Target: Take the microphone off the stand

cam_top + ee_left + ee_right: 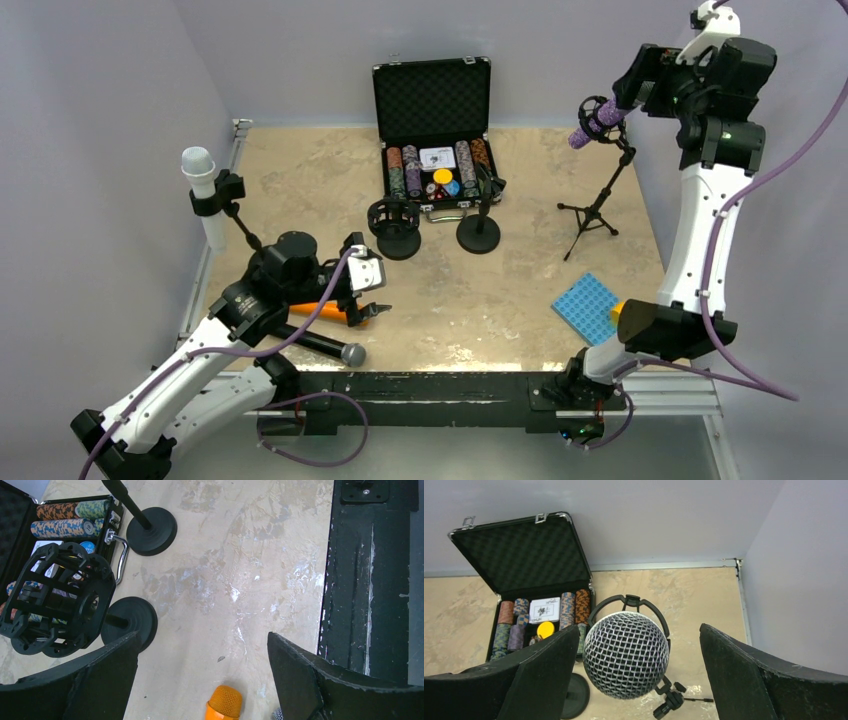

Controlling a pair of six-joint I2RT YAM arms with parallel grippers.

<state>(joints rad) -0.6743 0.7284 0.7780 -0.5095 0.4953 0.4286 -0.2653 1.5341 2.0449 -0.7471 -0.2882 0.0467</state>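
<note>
Right tool (638, 630) high, jaws spread, facing microphone (626, 655)

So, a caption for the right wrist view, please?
Open right gripper framing the microphone, seated in its stand.

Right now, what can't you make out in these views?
1. Purple microphone body: right wrist view, hidden behind its own mesh head.
2. Right jaws: top view, hidden by the wrist housing.
3. Orange microphone: left wrist view, cut off by bottom edge.
4. Card print: too small everywhere.
</note>
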